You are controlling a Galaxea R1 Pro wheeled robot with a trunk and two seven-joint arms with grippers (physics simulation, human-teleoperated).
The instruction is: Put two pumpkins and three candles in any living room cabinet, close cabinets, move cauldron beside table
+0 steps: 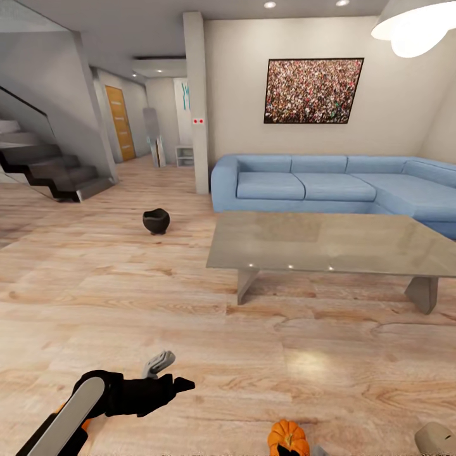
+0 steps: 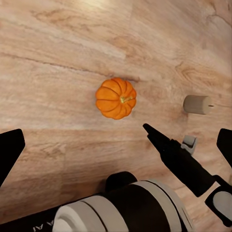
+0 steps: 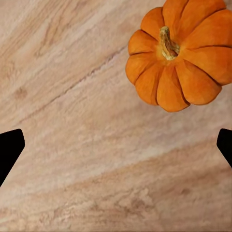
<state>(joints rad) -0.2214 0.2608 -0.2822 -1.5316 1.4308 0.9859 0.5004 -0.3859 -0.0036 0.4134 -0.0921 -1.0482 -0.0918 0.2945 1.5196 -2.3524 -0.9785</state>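
Bright, even room light, sharp pictures.
Ceiling spots glare on the glossy table (image 1: 329, 244); the floor (image 1: 190, 304) shows soft shine.

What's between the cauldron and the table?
Nothing: bare plank floor separates the cauldron from the table, seen in the head view.

The pumpkin (image 3: 181, 53) is bright orange with ribbed segments and a tan stem. The floor (image 1: 126, 297) is pale wood with darker grain streaks. The cauldron (image 1: 156, 221) is black, the sofa (image 1: 329, 183) light blue, the table (image 1: 329, 244) glossy grey, the candle (image 2: 196, 104) beige.
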